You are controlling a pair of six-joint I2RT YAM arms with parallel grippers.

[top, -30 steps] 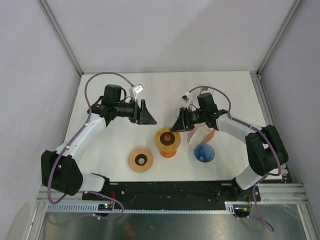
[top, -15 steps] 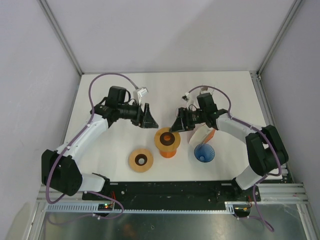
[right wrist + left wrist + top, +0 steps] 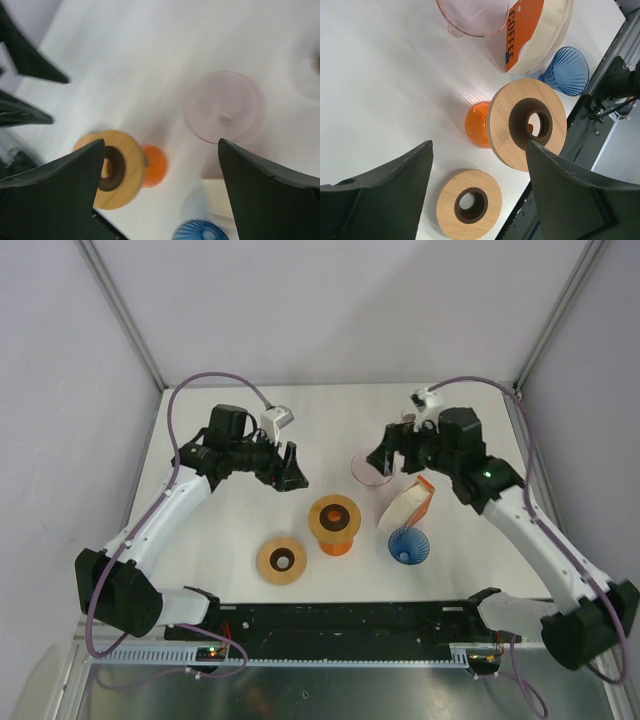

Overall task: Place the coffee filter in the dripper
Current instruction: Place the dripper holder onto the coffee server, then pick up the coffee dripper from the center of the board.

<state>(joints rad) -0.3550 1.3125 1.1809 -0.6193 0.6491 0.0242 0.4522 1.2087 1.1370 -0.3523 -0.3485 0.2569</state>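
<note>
Coffee filter pack (image 3: 408, 505): on the surface (image 3: 240, 530), between pink dripper (image 3: 370, 470) and blue dripper (image 3: 408, 545). Left gripper (image 3: 293, 468), right gripper (image 3: 385, 455): jaws apart, empty. Risk: thin stacked papers, several may lift together.

The tabletop (image 3: 450, 420) is white. One pink dripper (image 3: 372, 471) is see-through, the blue dripper (image 3: 408, 545) ribbed, the orange dripper (image 3: 338, 546) topped by a tan wooden ring (image 3: 319, 521). The filter pack (image 3: 408, 505) is cream and orange.

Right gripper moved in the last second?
Yes. In the top view the right gripper has pulled away from the orange dripper, toward the far right, and is now above the pink dripper.
</note>
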